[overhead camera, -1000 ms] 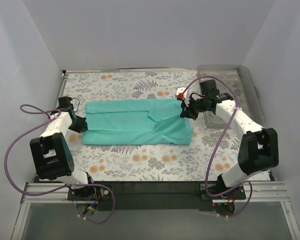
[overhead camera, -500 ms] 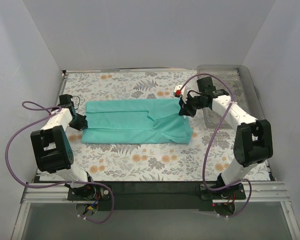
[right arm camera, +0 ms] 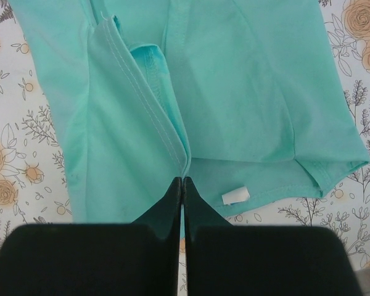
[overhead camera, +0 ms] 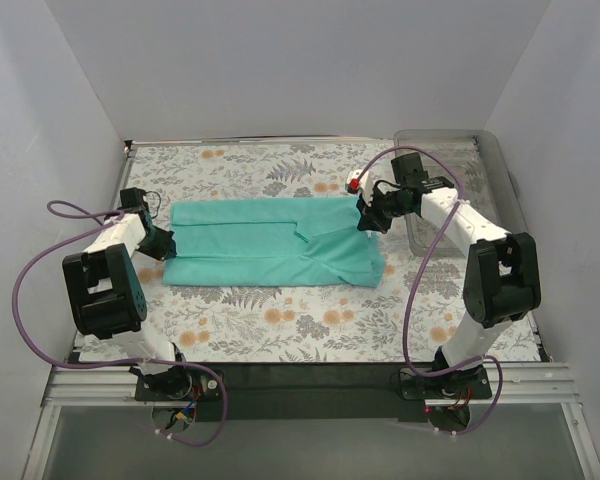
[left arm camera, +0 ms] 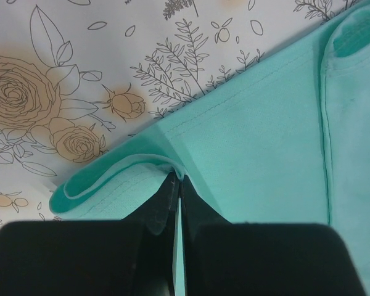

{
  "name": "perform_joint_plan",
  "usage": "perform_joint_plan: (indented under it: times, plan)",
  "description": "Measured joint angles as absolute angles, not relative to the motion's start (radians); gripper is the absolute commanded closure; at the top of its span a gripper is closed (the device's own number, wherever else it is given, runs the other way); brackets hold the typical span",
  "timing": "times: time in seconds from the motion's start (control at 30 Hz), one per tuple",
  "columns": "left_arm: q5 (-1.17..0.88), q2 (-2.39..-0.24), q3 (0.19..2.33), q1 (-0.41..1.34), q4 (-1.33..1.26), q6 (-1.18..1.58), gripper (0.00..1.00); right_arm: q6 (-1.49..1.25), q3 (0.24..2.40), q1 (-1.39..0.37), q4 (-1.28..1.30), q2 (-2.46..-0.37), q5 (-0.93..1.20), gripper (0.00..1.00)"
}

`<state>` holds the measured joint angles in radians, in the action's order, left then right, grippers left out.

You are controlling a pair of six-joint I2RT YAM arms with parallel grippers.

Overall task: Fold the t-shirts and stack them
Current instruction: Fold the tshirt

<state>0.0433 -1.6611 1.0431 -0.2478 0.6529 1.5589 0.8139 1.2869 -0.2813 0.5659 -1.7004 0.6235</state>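
The teal-green t-shirt (overhead camera: pixel 270 243) lies folded lengthwise into a long band across the middle of the floral table. My left gripper (overhead camera: pixel 163 243) is at its left end, shut on a fold of the shirt's edge (left arm camera: pixel 172 166). My right gripper (overhead camera: pixel 366 222) is at the shirt's upper right corner, shut on a hemmed fold (right arm camera: pixel 184 161). A small white label (right arm camera: pixel 236 196) shows by the hem in the right wrist view. Both ends are raised a little off the cloth.
A clear plastic bin (overhead camera: pixel 460 180) stands at the back right, just behind my right arm. The floral tablecloth (overhead camera: pixel 280 310) shows in front of the shirt. White walls close in the left, back and right sides.
Both grippers have come down slightly, each holding its end of the shirt. The shirt's near edge has barely moved.
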Motion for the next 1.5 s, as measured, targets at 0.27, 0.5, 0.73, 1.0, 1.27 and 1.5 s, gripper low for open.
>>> perform_joint_plan:
  times: [0.27,0.5,0.73,1.0,1.27,1.5]
  plan:
    - [0.043,-1.662,1.049,-0.248,0.650,1.557,1.00,0.810,1.311,-0.281,0.566,-1.724,0.624,0.99]
    - [0.044,-1.671,1.050,-0.248,0.649,1.551,1.00,0.806,1.345,-0.282,0.566,-1.755,0.624,0.99]
    - [0.044,-1.682,1.050,-0.248,0.646,1.548,1.00,0.796,1.383,-0.290,0.569,-1.780,0.614,0.99]
    - [0.044,-1.692,1.053,-0.248,0.642,1.547,1.00,0.791,1.403,-0.297,0.574,-1.798,0.593,0.99]
    - [0.043,-1.700,1.056,-0.248,0.641,1.539,1.00,0.791,1.414,-0.297,0.574,-1.838,0.570,0.99]
    - [0.038,-1.703,1.056,-0.248,0.625,1.530,1.00,0.791,1.418,-0.297,0.575,-1.853,0.555,0.99]
